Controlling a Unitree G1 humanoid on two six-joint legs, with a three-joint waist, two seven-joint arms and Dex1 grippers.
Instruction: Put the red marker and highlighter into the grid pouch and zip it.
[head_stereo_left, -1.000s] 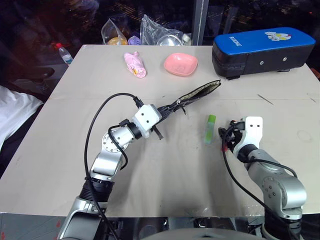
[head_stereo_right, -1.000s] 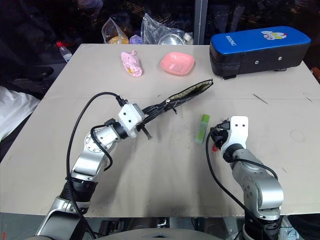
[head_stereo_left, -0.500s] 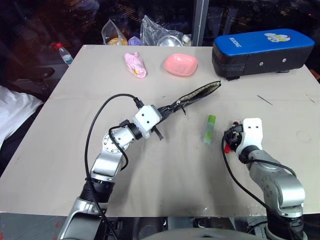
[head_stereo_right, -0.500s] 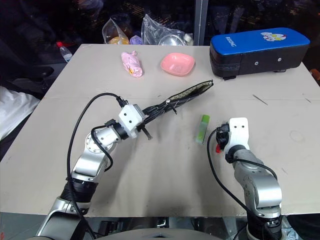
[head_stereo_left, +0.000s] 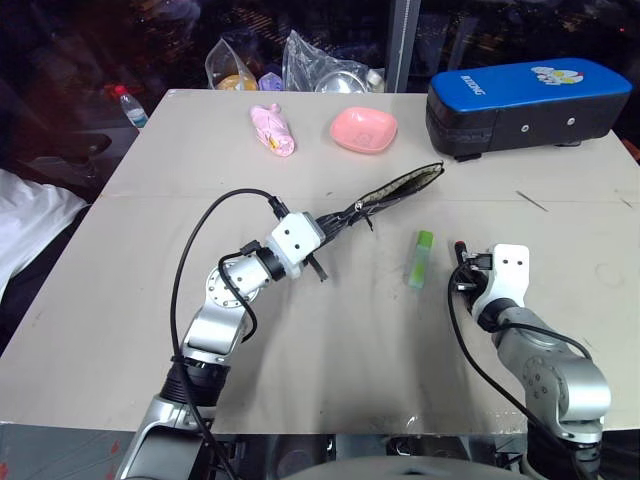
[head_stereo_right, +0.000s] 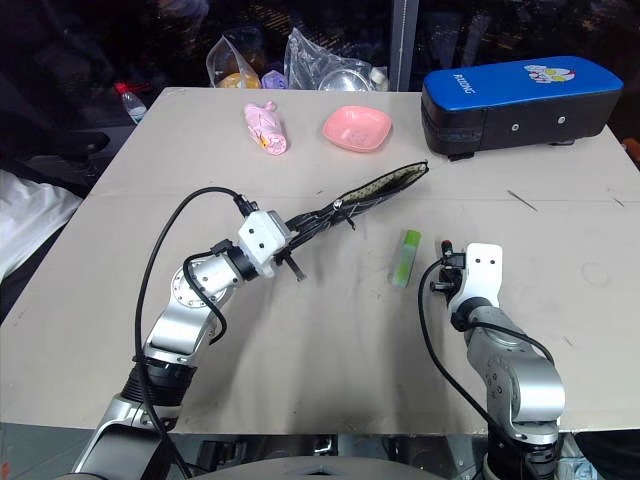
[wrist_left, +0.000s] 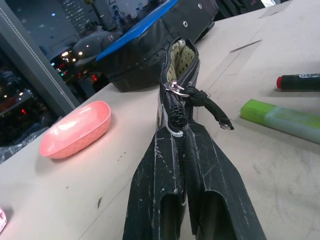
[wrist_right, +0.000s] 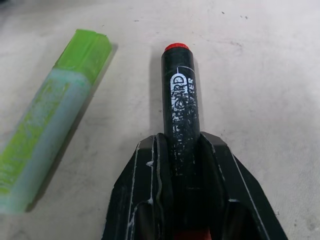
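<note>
The right gripper pinches the red marker between its two scuffed black fingers, the slim round black barrel with worn white lettering jutting out ahead to a small red end just above the tabletop. Just beside it, apart from it, lies the one highlighter, a short flat stick, bright green at one end and pale, frosted and translucent along the rest. Across the pale, lightly smudged tabletop, the left gripper is pressed together on the zipper end of the grid pouch, holding the flat fabric pouch up on edge so it slants away toward the far side; its mouth gapes a little, showing a cream dotted lining, and a small metal zip pull with a dark cord hangs just past the fingertips. Beyond the pouch sit one glossy pink dish with rounded corners, one crumpled pink soft item, and one long black case with a smooth blue top. At the far edge rest two crinkled clear plastic bags, and a single small plastic bottle stands off the tabletop's far left corner.
</note>
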